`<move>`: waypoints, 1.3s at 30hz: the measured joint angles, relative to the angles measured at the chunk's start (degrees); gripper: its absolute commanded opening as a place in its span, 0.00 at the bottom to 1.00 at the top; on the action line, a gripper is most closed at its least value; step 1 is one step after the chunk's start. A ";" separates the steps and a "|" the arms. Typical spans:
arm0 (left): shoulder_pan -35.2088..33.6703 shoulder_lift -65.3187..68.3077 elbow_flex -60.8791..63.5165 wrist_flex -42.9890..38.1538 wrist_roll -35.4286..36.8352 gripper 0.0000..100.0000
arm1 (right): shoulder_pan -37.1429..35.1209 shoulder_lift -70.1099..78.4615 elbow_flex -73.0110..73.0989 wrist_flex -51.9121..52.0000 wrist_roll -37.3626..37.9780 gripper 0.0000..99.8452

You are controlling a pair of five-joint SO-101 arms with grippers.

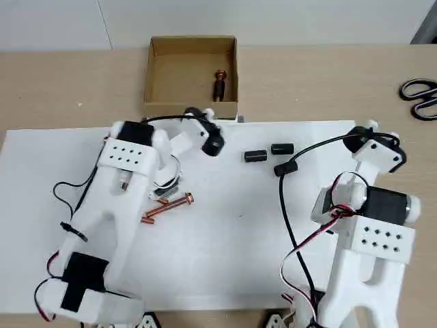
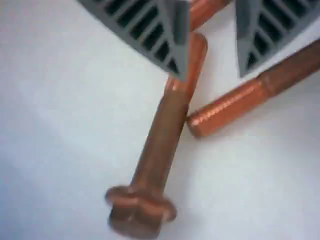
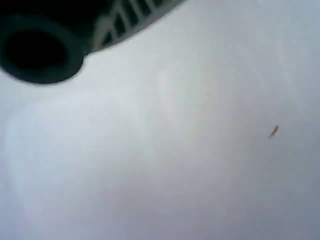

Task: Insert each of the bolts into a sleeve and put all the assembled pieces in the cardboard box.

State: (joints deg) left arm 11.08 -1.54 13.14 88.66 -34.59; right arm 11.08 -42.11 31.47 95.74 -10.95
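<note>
My left gripper [image 2: 212, 47] hangs open just above the copper bolts [image 1: 168, 206] on the white mat. One bolt [image 2: 160, 145] has its tip by a grey finger [image 2: 165, 35], and a second bolt [image 2: 240, 100] lies beside it. In the high view the left gripper [image 1: 164, 192] sits over the bolts' upper ends. Two black sleeves [image 1: 255, 156] [image 1: 282, 148] lie mid-mat. The cardboard box [image 1: 156, 72] holds one assembled piece [image 1: 219, 85]. My right gripper [image 1: 328, 205] is at the mat's right side. A black sleeve [image 3: 40, 50] sits against its ribbed finger [image 3: 132, 17], above bare mat.
The white mat [image 1: 232, 253] covers most of the wooden table. Scissors [image 1: 420, 97] lie at the far right edge. Black cables loop from both arms across the mat, one [image 1: 285, 205] near the right arm's base.
</note>
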 measured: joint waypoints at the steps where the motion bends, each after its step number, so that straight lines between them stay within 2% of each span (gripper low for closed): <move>1: 0.62 0.26 0.00 -0.44 -0.18 0.11 | 0.00 0.00 0.00 0.00 0.00 0.00; 18: 4.48 9.93 0.00 -3.78 -0.18 0.11 | 0.00 0.00 0.00 0.00 0.00 0.00; 35: 4.48 19.08 -0.62 -9.93 -0.53 0.11 | 0.00 0.00 0.00 0.00 0.00 0.00; 39: 4.48 19.60 -1.05 -9.93 -0.53 0.05 | 0.00 0.00 0.00 0.00 0.00 0.00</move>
State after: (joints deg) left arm 15.56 18.07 12.09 78.73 -35.12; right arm 11.08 -42.11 31.47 95.74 -10.95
